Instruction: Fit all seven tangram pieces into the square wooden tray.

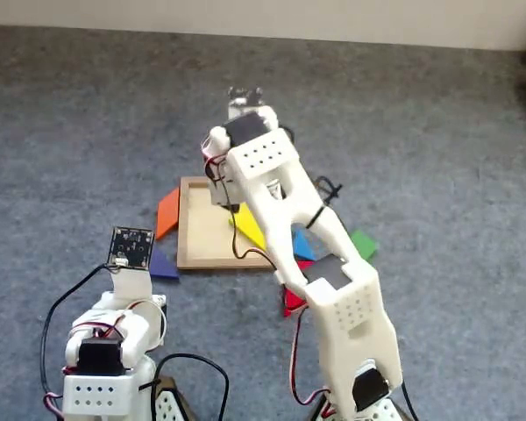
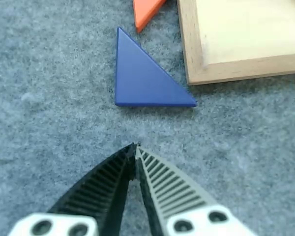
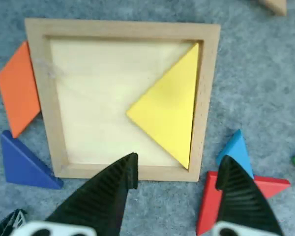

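Note:
The square wooden tray [image 3: 123, 29] lies on grey carpet with a yellow triangle [image 3: 169, 115] flat inside it, along one side wall. My right gripper [image 3: 179, 164] hangs open and empty above the tray's near rim. Outside the tray lie an orange parallelogram [image 3: 18, 96], a dark blue triangle [image 3: 22, 164], a light blue triangle [image 3: 236, 150], a red triangle [image 3: 275, 186] and a green piece [image 1: 364, 243]. My left gripper [image 2: 136, 146] is shut on nothing, its tip a short way from the dark blue triangle [image 2: 142, 78] and the tray's corner [image 2: 196, 73].
The right arm [image 1: 263, 167] stretches over the tray [image 1: 193, 260] and hides part of it in the high view. A small tan object [image 3: 273, 5] lies on the carpet beyond the tray's far corner. Open carpet surrounds the pieces.

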